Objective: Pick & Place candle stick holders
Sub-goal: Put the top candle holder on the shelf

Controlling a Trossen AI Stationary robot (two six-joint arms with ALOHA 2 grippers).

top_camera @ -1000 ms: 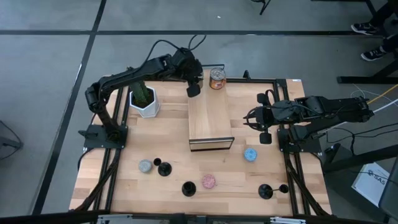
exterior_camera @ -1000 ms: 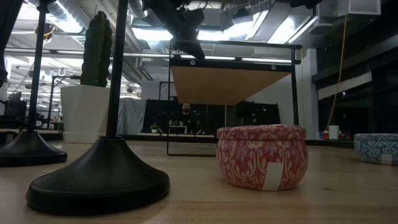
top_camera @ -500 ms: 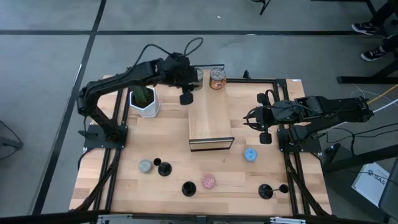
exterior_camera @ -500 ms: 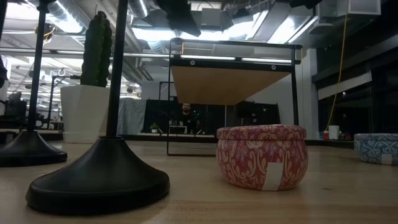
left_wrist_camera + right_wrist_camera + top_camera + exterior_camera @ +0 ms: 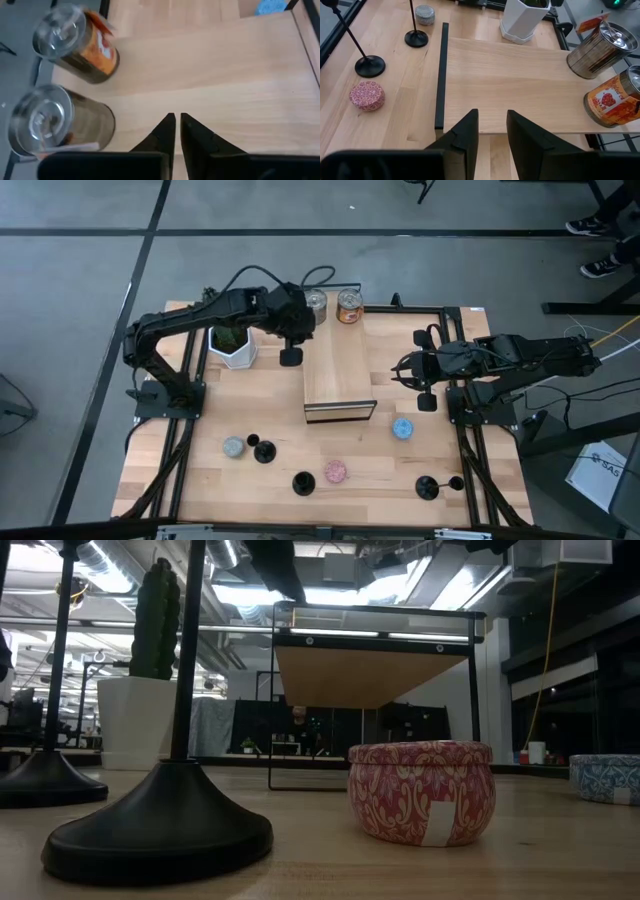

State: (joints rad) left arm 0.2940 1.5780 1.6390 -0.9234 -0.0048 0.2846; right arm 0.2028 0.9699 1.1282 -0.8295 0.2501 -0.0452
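Wooden table [image 5: 200, 480] bears black, thin-stemmed, round-based candle stick holders [image 5: 303, 483].

The wooden desk [image 5: 200, 470] carries a raised wooden shelf [image 5: 338, 375] beside the left claw [image 5: 291, 357], a potted cactus [image 5: 231, 340] to the left of it, three candle stick holders [image 5: 264, 451] and pastel tins [image 5: 335, 471] farther off.

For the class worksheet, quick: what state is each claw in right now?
Left claw: closed, holding nothing, above the raised wooden shelf.
Right claw: open, empty, at the shelf's right.
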